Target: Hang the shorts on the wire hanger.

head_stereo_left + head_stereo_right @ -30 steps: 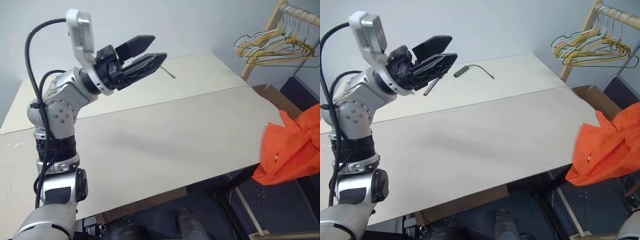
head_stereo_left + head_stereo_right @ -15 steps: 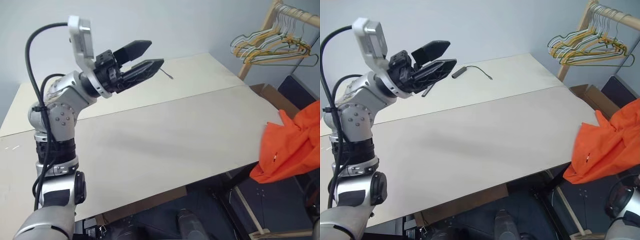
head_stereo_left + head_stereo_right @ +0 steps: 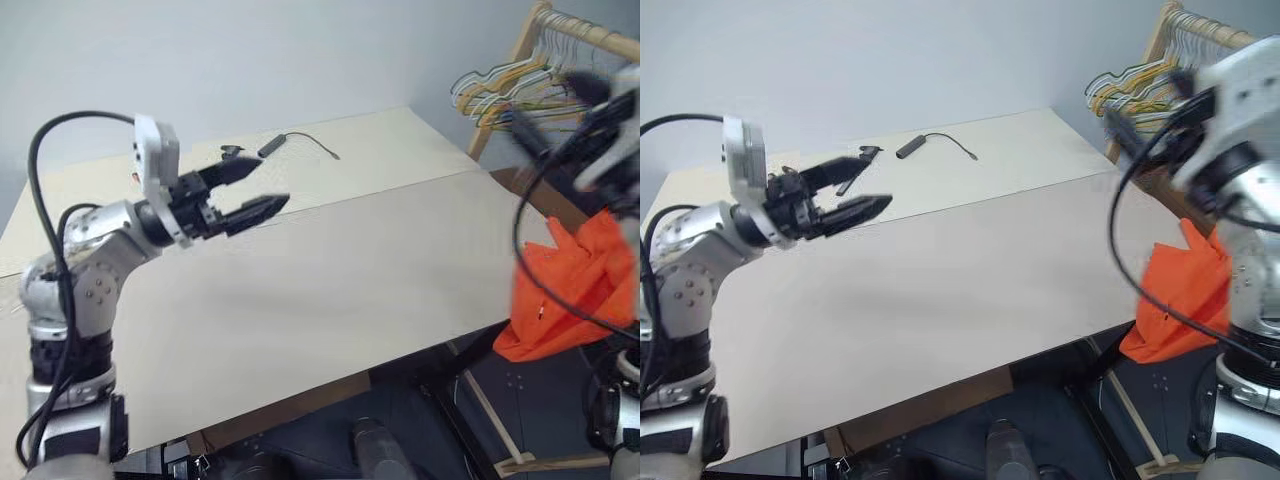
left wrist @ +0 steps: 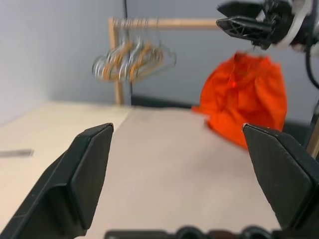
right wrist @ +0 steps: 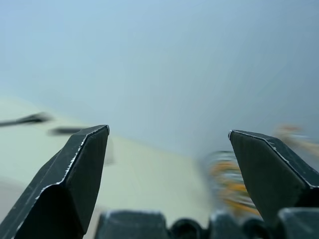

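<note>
Since the earlier frame, the left gripper (image 3: pixel 250 190) came lower over the table (image 3: pixel 330 270) and the right gripper (image 4: pixel 234 15) swung in at about 2 o'clock. Both claws stood wide apart and held nothing. The shorts (image 3: pixel 565 290) hung in a bunch off the table's edge at 3 o'clock, below the right arm. Several hangers (image 3: pixel 500 90) hung on the wooden rack (image 3: pixel 520 40) at 1 o'clock; I could not pick out the wire hanger among them.

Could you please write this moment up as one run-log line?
left gripper: open, empty, above table | right gripper: open, empty, above shorts | shorts: draped at table's right edge | hangers: on rack
</note>
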You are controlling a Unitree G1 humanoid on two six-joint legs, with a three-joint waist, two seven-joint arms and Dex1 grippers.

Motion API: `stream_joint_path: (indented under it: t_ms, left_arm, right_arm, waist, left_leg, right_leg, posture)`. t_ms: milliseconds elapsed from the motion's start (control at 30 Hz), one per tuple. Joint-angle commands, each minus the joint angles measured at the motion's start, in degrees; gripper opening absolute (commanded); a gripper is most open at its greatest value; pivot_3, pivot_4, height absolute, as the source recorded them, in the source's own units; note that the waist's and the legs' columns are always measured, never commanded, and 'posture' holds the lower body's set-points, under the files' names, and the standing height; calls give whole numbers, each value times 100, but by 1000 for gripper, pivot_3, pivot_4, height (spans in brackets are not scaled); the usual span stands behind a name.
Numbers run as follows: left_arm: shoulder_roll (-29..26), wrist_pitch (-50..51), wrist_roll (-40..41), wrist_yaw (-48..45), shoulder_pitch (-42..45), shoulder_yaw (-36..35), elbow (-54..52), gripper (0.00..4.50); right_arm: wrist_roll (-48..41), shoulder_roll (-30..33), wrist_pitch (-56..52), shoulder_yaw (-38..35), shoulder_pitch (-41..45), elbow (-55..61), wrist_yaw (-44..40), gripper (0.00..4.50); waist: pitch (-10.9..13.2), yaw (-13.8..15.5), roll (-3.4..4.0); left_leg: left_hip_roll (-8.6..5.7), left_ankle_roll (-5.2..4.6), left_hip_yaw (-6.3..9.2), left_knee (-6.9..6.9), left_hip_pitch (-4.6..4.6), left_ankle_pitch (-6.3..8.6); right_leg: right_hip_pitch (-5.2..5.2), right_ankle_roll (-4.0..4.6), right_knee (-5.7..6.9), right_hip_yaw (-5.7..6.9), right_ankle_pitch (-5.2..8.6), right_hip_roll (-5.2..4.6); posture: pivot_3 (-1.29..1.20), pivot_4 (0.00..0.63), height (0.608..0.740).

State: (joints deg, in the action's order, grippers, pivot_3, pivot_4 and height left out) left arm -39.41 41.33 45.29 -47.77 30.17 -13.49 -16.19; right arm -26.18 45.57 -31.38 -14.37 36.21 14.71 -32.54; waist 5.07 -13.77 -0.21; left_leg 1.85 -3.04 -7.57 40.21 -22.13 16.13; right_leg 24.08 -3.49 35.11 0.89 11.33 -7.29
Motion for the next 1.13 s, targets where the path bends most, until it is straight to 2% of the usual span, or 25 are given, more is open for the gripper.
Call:
stream_joint_path:
  t_ms: [33, 233, 400, 533, 833, 1133]
  left_arm:
    - [-358, -81, -78, -24, -389, -264, -496, 4500]
    - [-884, -249, -350, -241, -1163, -291, -827, 4500]
    - [-1041, -174, -298, -203, -1364, -388, -967, 4500]
    - [-1071, -149, -206, -204, -1402, -409, -1070, 4500]
    - [-1066, -208, -246, -218, -1392, -306, -1091, 4500]
    - [-1073, -180, -275, -36, -1605, -440, -1280, 4500]
  right_arm:
    - [-87, -56, 309, 523, 105, -239, -855, 4466]
    - [211, -186, 665, 1264, 81, -682, -1715, 4466]
    - [127, -308, 641, 1220, -135, -494, -1836, 4466]
    - [154, -322, 617, 1191, -347, -298, -1874, 4466]
    - [313, -165, 704, 1176, -618, -186, -1967, 4466]
    - [360, -223, 797, 1301, -515, -345, -2149, 4466]
  waist:
    - [0, 122, -3]
    - [-4, 593, -8]
    - [-1, 1080, -18]
    - [-3, 1297, -21]
    - [-7, 1312, -28]
    - [-9, 1318, -32]
  left_leg:
    - [1, 0, -2, 0, -2, 0]
    - [-1, 16, -22, -1, -2, -8]
    - [3, 23, -35, -1, -12, -10]
    - [4, 26, -43, 0, -18, -11]
    - [2, 34, -51, 0, -18, -15]
    - [2, 33, -46, 0, -18, -16]
  right_leg:
    - [2, 1, 0, 1, 0, 1]
    - [10, 6, -2, 0, -2, 4]
    - [22, 13, -8, 9, -5, 8]
    - [22, 18, -12, 18, -5, 8]
    - [16, 22, -11, 29, -6, 10]
    - [15, 22, -11, 30, -6, 11]
  posture:
    - [-76, 42, 740]
    - [3, 32, 740]
    - [44, 51, 740]
    - [49, 49, 740]
    - [51, 39, 740]
    - [90, 43, 740]
